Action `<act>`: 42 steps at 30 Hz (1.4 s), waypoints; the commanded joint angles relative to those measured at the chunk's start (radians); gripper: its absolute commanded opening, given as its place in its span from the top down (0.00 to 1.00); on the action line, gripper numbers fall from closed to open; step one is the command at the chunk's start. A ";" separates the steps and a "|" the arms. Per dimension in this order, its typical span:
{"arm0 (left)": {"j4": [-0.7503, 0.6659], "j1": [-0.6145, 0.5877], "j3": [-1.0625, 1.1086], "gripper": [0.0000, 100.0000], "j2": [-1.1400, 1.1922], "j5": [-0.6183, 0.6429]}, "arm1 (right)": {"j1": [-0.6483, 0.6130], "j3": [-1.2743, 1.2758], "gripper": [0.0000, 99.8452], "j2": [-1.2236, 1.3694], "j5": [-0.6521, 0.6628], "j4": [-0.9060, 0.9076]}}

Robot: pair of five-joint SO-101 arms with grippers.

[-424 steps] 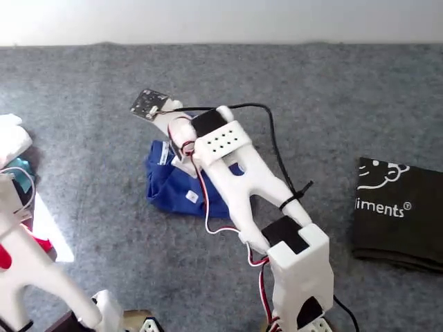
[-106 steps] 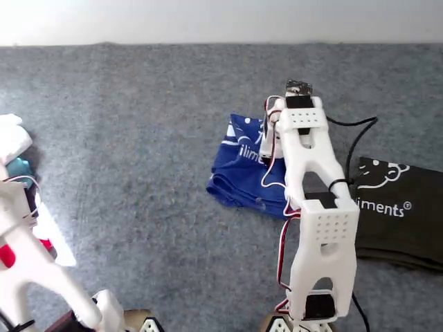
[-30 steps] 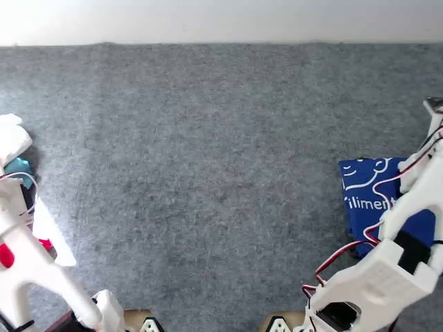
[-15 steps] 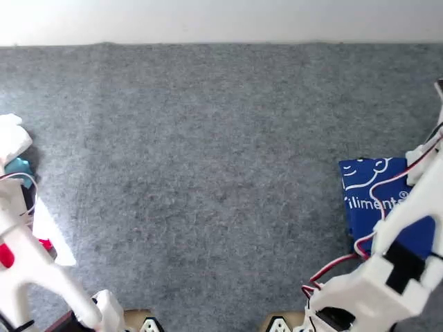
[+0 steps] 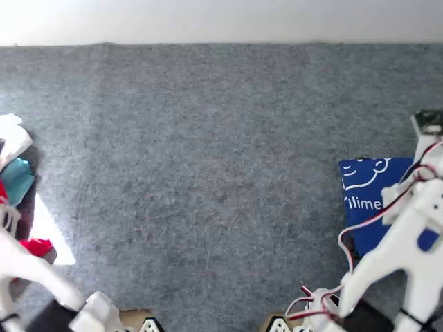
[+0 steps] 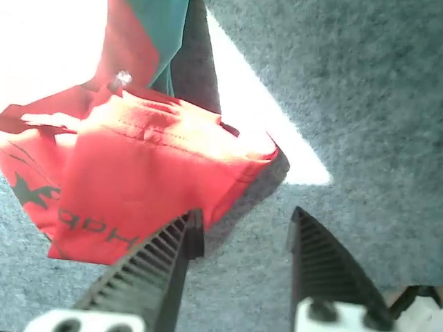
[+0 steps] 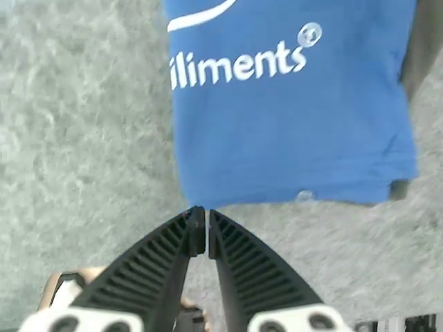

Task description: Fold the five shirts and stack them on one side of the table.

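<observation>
A folded blue shirt (image 5: 365, 207) with white lettering lies at the table's right edge, on top of a dark shirt (image 7: 419, 41) that peeks out beside it. My right gripper (image 7: 201, 225) is shut and empty, hovering over the blue shirt's (image 7: 291, 104) near edge. The right arm (image 5: 415, 232) covers part of that stack from above. At the left edge lies a loose pile: a white shirt (image 5: 10, 135), a teal shirt (image 5: 15, 183) and a red shirt (image 5: 33, 245). My left gripper (image 6: 242, 225) is open above the red shirt's (image 6: 138, 180) corner, holding nothing.
Grey felt (image 5: 208, 152) covers the table, with wide free room across the middle. A bright patch of sunlight (image 6: 270, 145) falls beside the left pile. A white wall (image 5: 221, 21) runs along the far edge.
The right arm has swung to the right with the blue shirt, which has moved from the middle of the table to the right edge. The left arm has shifted down, uncovering more of the pile.
</observation>
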 commanded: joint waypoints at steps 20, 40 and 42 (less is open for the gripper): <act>-0.087 0.160 -0.136 0.99 0.545 -0.060 | -0.007 0.137 0.98 -0.292 -0.008 0.042; -0.209 1.152 -0.151 0.99 -0.296 0.535 | -0.007 0.137 0.98 -0.378 -0.009 0.042; -0.288 1.254 -0.153 0.99 -0.299 0.577 | -0.007 0.137 0.98 -0.378 -0.009 0.042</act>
